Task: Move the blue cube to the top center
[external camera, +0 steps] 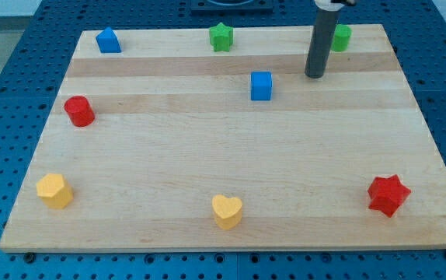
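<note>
Toward the view's upper right, the rod's tip [315, 75] rests on the wooden board [207, 171]; the arm carries no gripper, so nothing is pinched or held. The tip sits to the right of the blue cube [261, 85] and slightly higher in the view, apart from it, with bare wood between them. A green block [341, 36] stands just behind the rod. The cube lies a little below and right of the green star [221, 36], which occupies the top centre edge. Judging by this, the cube is already close to its goal, and a short push toward the view's upper left seems to remain.
</note>
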